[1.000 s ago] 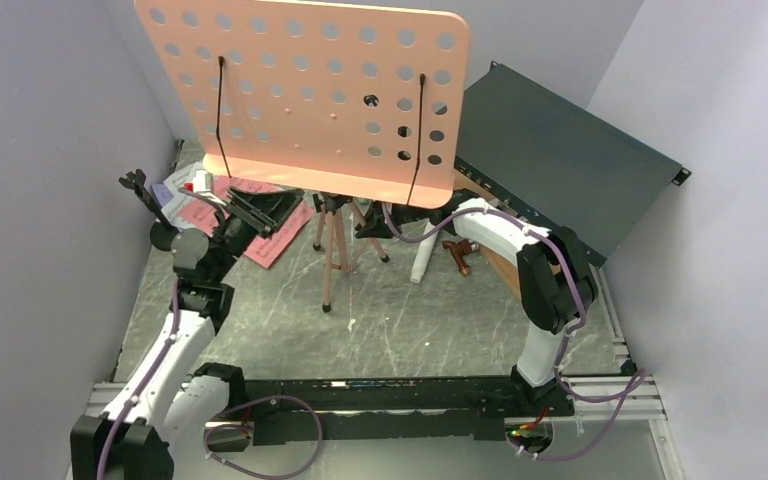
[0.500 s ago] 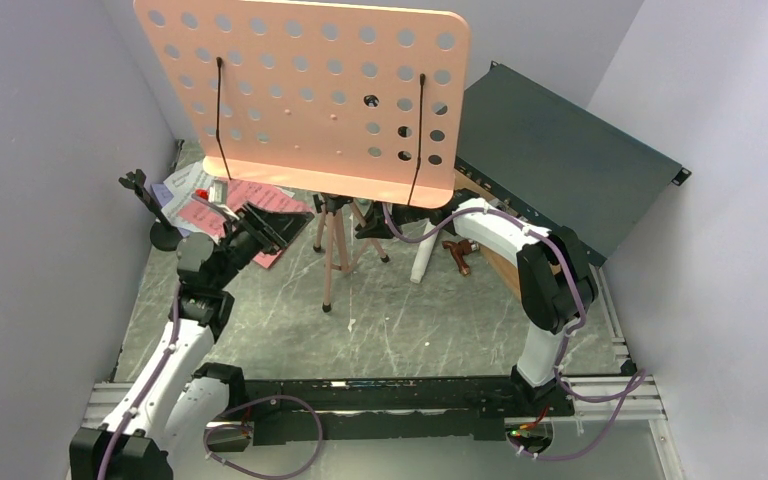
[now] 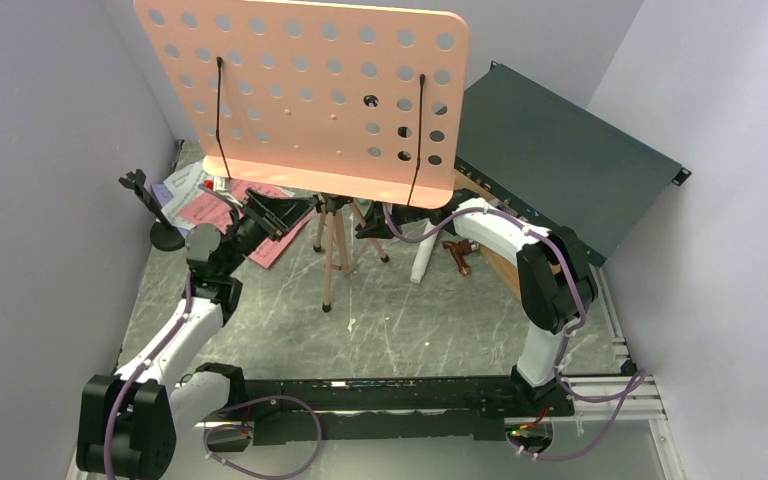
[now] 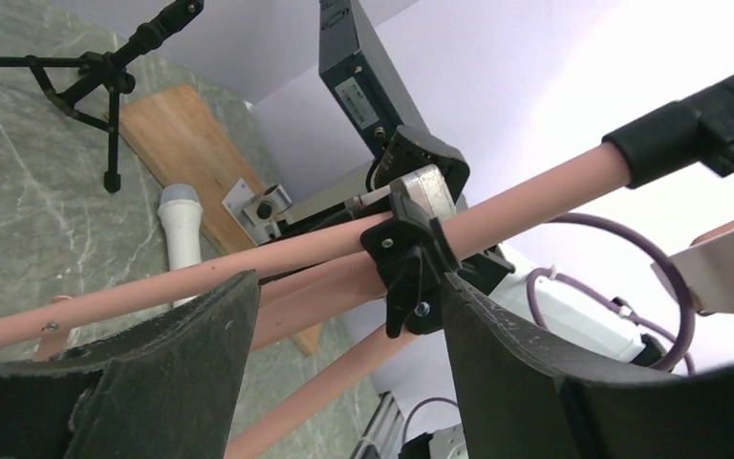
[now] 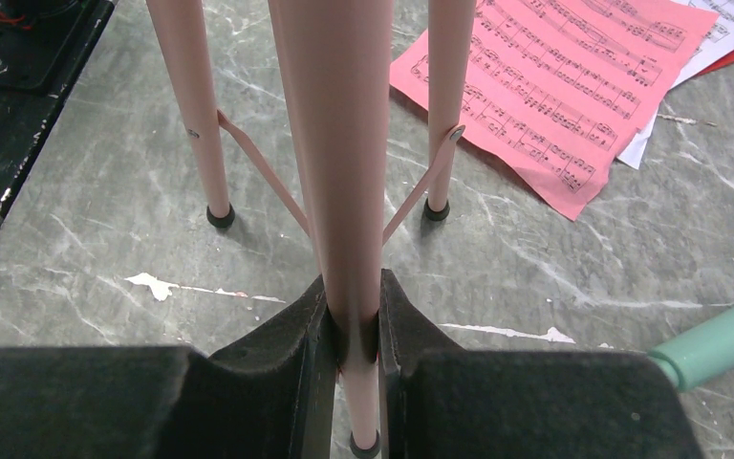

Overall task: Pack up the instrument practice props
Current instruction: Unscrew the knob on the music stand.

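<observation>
The pink perforated music tripod (image 3: 305,95) stands mid-table, its legs (image 3: 334,250) spread. My right gripper (image 5: 354,330) is shut on one of its legs. My left gripper (image 3: 290,210) is open just left of the tripod; in its wrist view the pink poles (image 4: 277,258) and a black clamp (image 4: 411,258) lie between the fingers (image 4: 162,363), untouched. Pink, white and red sheet-music pages (image 3: 200,208) lie at the back left. A white microphone (image 3: 422,262) and a green microphone (image 5: 717,339) lie on the table. A black microphone mount (image 3: 152,208) stands far left.
A large dark green metal box (image 3: 560,165) leans at the back right, with a flat brown wooden board (image 4: 177,143) below it. Another black mount (image 4: 105,76) stands near the board. Grey walls close in both sides.
My left gripper has come down a little and opened wider. The right gripper and tripod have not moved.
</observation>
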### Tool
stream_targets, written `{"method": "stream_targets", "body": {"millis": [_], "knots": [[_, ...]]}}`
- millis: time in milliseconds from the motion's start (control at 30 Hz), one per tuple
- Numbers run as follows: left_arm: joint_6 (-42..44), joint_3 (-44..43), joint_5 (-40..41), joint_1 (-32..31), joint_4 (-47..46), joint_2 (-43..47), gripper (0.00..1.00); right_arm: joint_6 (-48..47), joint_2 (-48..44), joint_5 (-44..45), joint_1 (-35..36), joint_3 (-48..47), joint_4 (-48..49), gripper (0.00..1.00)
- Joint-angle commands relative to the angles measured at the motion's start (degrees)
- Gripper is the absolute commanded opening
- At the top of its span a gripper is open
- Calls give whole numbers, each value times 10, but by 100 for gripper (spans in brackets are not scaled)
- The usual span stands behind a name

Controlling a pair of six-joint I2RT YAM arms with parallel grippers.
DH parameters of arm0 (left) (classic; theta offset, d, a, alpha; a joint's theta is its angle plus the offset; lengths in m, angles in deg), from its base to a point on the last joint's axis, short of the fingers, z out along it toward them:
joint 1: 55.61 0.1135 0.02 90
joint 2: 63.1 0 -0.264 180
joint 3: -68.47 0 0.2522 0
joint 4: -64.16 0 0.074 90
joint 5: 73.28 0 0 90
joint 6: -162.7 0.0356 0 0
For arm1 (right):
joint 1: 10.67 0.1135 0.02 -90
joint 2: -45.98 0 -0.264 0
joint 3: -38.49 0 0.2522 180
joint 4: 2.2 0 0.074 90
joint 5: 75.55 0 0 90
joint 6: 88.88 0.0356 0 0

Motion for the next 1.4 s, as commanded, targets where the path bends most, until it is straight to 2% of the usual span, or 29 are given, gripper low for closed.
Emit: {"method": "stream_targets", "body": {"millis": [0,100,167,200,300,433,667,733,800,900,967,1133,1267,1367], "knots": [[-53,-30,27,1,-49,-6,73,-20,30,24,-4,10,-67,8],[-57,-49,40,1,33,1,68,-20,30,24,-4,10,-67,8],[-61,-66,49,1,110,8,51,-20,31,24,-4,9,-68,8],[-57,-76,51,1,147,11,46,-20,31,24,-4,9,-69,8],[-34,-105,57,-3,256,20,41,-21,34,25,-3,8,-70,8],[-8,-103,42,-4,274,22,33,-23,36,27,0,7,-72,8],[21,-87,3,-4,274,13,29,-23,36,29,0,7,-73,8],[46,-78,13,-4,270,22,30,-24,36,29,0,7,-74,8],[76,-61,25,-4,263,43,37,-26,35,29,0,6,-76,8],[69,-15,39,-2,179,78,51,-28,35,29,0,6,-79,8],[44,7,41,2,114,91,56,-29,35,28,0,6,-79,8],[-1,12,16,2,8,74,60,-30,37,27,1,5,-81,8],[-25,1,7,2,-31,48,64,-30,37,27,1,5,-81,8],[-39,-9,9,2,-54,27,71,-30,37,27,1,5,-81,8]]}}
